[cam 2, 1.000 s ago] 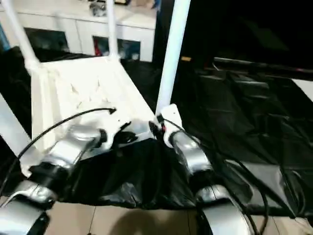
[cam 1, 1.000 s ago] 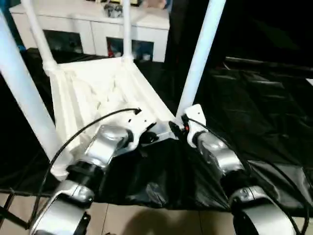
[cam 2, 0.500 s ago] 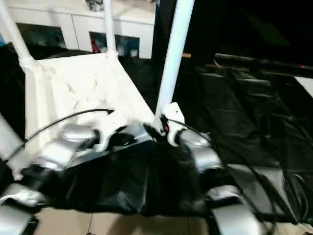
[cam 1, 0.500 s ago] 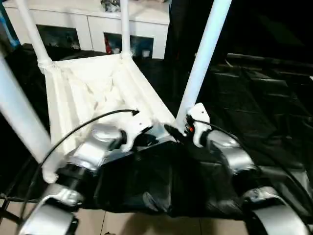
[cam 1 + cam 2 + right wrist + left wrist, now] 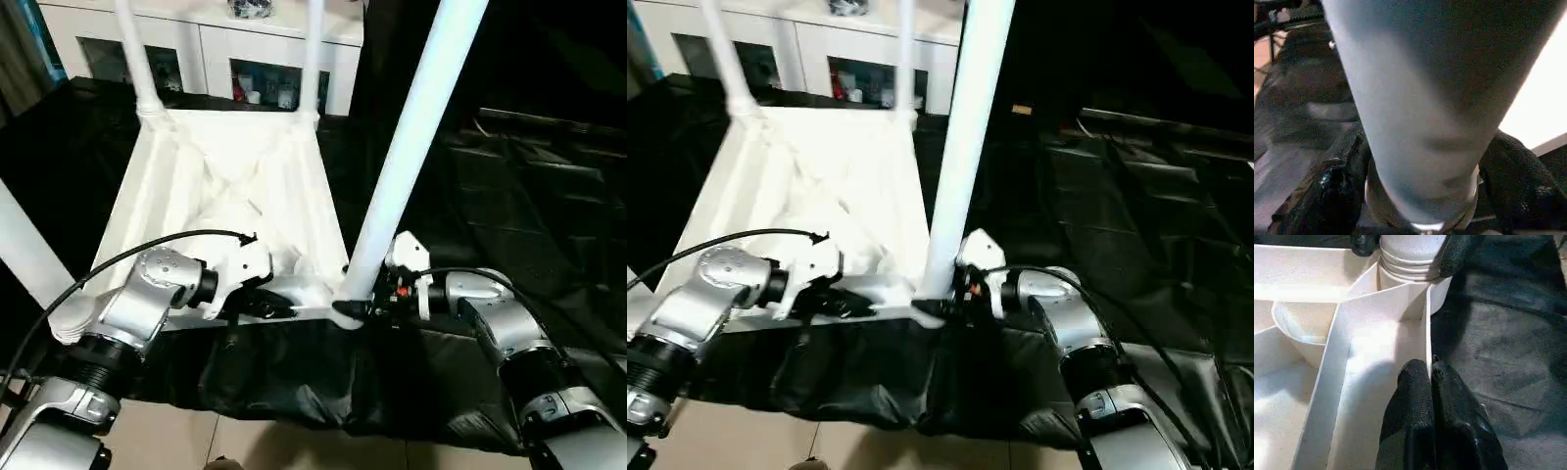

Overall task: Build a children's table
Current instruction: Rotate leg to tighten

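The white table top point(image 5: 235, 176) lies upside down on a black sheet, ribbed underside up. Its legs stand in the corner sockets: far left point(image 5: 137, 54), far right point(image 5: 313, 49), near left point(image 5: 24, 250) and near right point(image 5: 407, 147). My left gripper point(image 5: 279, 308) is shut on a thin rib wall point(image 5: 1427, 333) at the top's near edge, close to the near right socket point(image 5: 1410, 279). My right gripper point(image 5: 358, 308) is shut on the base of the near right leg point(image 5: 1415, 107), one black finger point(image 5: 1337, 191) on each side, just above the socket.
A white cabinet with glass doors point(image 5: 225, 39) stands behind the table. The crumpled black sheet point(image 5: 509, 176) covers the floor to the right and hangs over the near edge. Pale floor tiles point(image 5: 167, 441) show at the bottom.
The whole view has swung, so the table sits further right in the picture. My right forearm now lies lower and reaches the leg's base from the side. The left gripper stays at the near edge.
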You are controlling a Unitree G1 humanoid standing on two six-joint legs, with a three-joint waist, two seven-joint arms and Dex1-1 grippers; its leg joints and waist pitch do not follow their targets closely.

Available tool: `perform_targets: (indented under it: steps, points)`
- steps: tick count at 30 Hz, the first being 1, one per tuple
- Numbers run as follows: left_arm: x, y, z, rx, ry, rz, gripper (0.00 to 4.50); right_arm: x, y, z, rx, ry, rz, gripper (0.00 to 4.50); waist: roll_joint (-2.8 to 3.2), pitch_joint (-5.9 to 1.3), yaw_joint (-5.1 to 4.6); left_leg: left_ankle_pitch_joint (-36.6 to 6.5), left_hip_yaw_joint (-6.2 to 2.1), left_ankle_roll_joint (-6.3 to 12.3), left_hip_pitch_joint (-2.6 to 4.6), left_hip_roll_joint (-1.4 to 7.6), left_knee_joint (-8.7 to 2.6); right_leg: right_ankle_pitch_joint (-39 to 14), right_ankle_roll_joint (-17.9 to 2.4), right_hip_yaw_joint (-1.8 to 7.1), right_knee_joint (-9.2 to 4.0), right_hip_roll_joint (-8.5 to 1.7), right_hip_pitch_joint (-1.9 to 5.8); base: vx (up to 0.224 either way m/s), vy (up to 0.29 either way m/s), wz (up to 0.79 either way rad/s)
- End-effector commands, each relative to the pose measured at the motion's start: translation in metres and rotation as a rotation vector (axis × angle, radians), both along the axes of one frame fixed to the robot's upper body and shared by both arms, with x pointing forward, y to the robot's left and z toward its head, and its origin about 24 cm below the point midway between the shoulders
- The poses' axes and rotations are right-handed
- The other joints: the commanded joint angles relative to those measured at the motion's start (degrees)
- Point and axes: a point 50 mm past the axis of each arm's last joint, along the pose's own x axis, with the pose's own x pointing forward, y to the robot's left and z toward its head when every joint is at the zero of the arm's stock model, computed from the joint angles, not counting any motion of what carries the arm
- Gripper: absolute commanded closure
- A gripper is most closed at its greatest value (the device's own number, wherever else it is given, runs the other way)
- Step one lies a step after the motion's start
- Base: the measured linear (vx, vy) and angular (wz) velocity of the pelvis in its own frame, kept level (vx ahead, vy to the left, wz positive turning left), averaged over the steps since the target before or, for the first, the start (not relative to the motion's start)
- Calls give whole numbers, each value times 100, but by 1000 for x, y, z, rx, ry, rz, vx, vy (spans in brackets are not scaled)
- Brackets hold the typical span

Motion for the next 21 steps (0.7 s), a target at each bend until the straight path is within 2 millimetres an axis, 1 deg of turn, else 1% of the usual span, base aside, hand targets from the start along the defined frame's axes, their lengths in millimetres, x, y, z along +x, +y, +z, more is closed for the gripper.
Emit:
perform_targets:
  steps: [1,2,3,5,8,9,11,15,16,17,18,19,20,21]
  points:
    - [-4,-8,-5,1,41,-76,450,-1,1,1,-38,-1,48,146,84,-302,16,-855,-28,154,31,218,-374,-592,-1203,312,-354,-494,332,0,0,0]
    - [-4,-6,-5,5,41,-76,450,-2,1,0,-46,1,59,152,83,-299,16,-833,-27,162,25,213,-373,-564,-1198,313,-355,-492,331,0,0,0]
    - [-3,-5,-5,10,41,-75,450,-3,2,-1,-53,5,71,164,112,-302,24,-826,-35,149,26,214,-377,-544,-1199,311,-347,-496,335,0,0,0]
    - [-2,-3,-5,11,39,-75,450,-4,2,-2,-53,10,80,179,92,-321,27,-703,-28,167,23,211,-359,-267,-1257,309,-315,-493,346,0,0,0]
    - [-2,-1,-5,14,44,-71,450,-4,5,-2,-41,20,83,181,98,-317,28,-695,-30,180,19,215,-361,-219,-1287,304,-313,-495,347,0,0,0]
    - [-2,-1,-6,14,45,-69,450,-4,6,-2,-31,26,78,183,100,-314,29,-718,-29,178,18,214,-361,-259,-1283,303,-320,-494,346,0,0,0]
    - [-1,-1,-6,10,43,-59,450,-4,7,-2,-5,35,59,184,104,-302,33,-854,-33,136,26,217,-373,-545,-1226,304,-351,-501,338,0,0,0]
    - [4,-4,-8,17,23,18,450,-6,10,-3,50,53,9,185,112,-295,44,-933,-38,101,37,226,-385,-703,-1178,309,-369,-502,327,0,0,0]
    - [5,-5,-9,21,17,39,450,-6,11,-5,58,56,-17,185,110,-286,48,-997,-39,72,41,229,-394,-827,-1153,312,-385,-508,320,0,0,0]
    - [9,-11,-10,15,1,89,450,-4,14,-8,68,42,-92,185,100,-275,43,-1049,-43,46,41,227,-404,-950,-1132,313,-403,-517,313,0,0,0]
    - [11,-13,-11,12,-4,106,450,-2,15,-9,72,38,-127,185,100,-255,43,-1234,-45,-6,63,216,-415,-1331,-1043,319,-456,-527,293,0,0,0]
    - [13,-20,-12,7,-11,133,450,2,19,-13,76,34,-224,185,94,-259,42,-1278,-49,-51,86,219,-418,-1486,-1006,324,-468,-540,283,0,0,0]
    - [15,-30,-14,3,-12,157,450,5,24,-18,75,28,-325,185,94,-239,27,-1396,-68,-104,73,206,-440,-1787,-923,325,-493,-545,287,0,0,0]
    - [15,-30,-14,3,-12,157,450,6,24,-18,75,28,-326,185,110,-235,7,-1502,-82,-167,76,206,-458,-2086,-806,317,-523,-544,279,0,0,0]
